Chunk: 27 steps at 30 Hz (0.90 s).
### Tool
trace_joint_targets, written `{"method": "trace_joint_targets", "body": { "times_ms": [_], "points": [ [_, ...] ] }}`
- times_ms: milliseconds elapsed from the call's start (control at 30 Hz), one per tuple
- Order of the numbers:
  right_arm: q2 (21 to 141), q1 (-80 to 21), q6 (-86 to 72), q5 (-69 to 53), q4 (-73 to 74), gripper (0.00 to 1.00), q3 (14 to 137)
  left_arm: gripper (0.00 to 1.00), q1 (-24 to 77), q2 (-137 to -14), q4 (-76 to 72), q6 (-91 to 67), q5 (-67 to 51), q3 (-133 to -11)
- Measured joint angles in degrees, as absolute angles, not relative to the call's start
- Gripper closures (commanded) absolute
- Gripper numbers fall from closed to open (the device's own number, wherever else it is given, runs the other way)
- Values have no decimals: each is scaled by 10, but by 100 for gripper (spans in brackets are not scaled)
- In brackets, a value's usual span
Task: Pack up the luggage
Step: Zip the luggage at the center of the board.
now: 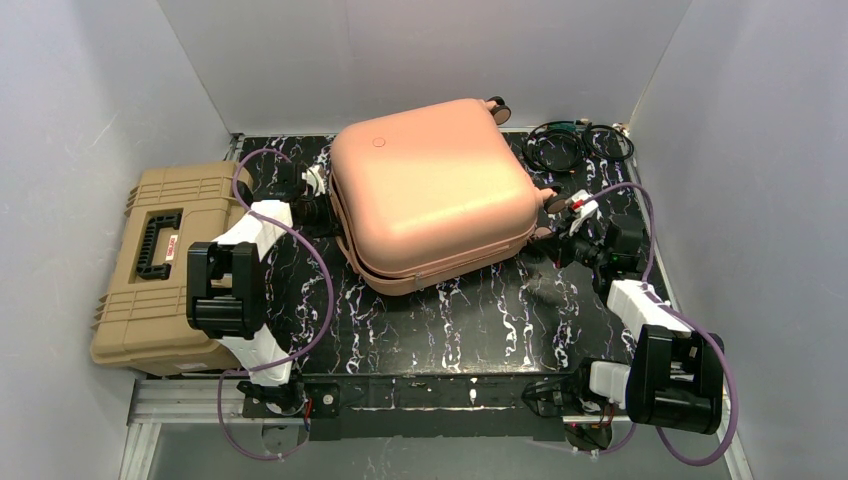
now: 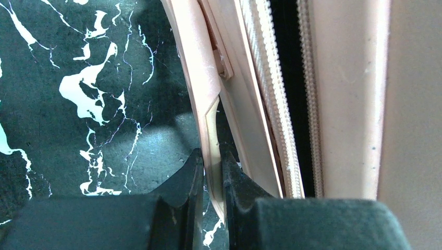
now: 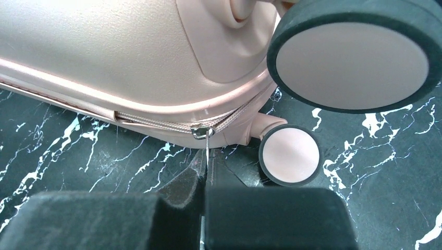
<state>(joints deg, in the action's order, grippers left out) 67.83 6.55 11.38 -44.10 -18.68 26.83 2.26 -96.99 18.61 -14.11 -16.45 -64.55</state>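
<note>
— Where's the suitcase (image 1: 430, 190)?
— Lying flat on the bench (image 1: 470, 320), pink shell up, with its wheels toward the right. The tan toolbox (image 1: 170, 260) sits just off the suitcase's left side.
— And the hands?
— One on each side of it. The left hand (image 2: 212, 169) is up against the suitcase's left edge. Its fingers are nipped together on a thin pink lip of the shell. That's right beside the zip teeth, which stand apart there with a dark gap between them.
— The right one?
— The right hand (image 3: 206, 174) is low at the suitcase's right corner, pinched tight on the little metal zip pull (image 3: 207, 136). The pull hangs from the zip track straight down between the fingers. A small wheel (image 3: 290, 154) of the suitcase is just beside it.
</note>
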Motion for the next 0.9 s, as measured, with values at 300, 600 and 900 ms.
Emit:
{"method": "trace_joint_targets", "body": {
  "times_ms": [300,600,900],
  "points": [
    [678,67,114,-450,-197,99,270,100,21,-972,189,-122,-173,-649],
    [717,68,187,-456,-239,99,257,100,17,-997,230,-94,-191,-684],
    [830,81,77,-463,-356,99,293,100,17,-998,227,-92,-207,-684]
  ]
}}
